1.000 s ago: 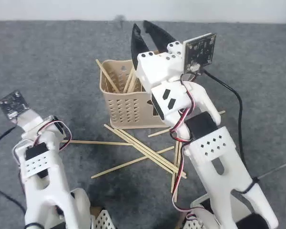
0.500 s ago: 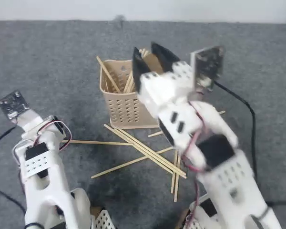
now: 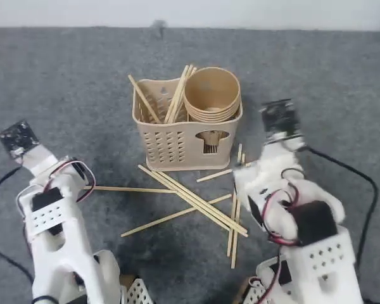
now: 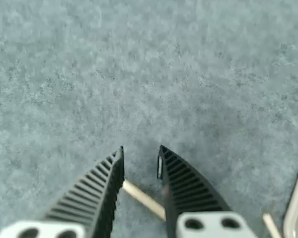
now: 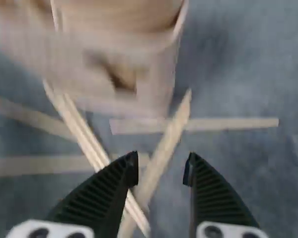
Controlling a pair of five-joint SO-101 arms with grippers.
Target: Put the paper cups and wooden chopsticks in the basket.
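Grey, carpet-like table (image 3: 63, 76).

Left arm (image 3: 50, 215) at the near left edge. Right arm (image 3: 291, 215) near right, its wrist just beside the basket's right front corner.

Basket (image 3: 177, 145): beige, slotted walls, upright at mid-table.

Paper cups (image 3: 212, 95): a nested stack, upright in the right half of the basket, rims above the basket's rim.

Left gripper (image 4: 140, 148): jaws a modest way apart, pointed at bare table, nothing clamped. One chopstick (image 4: 141, 196) crosses the gap farther back between the fingers; cannot tell if it touches them.

Right gripper (image 5: 161, 156): jaws apart about as wide, well above the table in front of the basket, gripping nothing. One loose stick (image 5: 164, 144) runs up through the gap toward the basket's foot.

Chopsticks, two lots. Several (image 3: 177, 95) stand tilted in the basket's left half, leaning beside the cups. The others (image 3: 190, 196) lie scattered and crossing on the table in front of the basket: a bundle running diagonally from the basket's front left corner toward the right arm, one pointing off toward the left arm, a few just beside the right arm.
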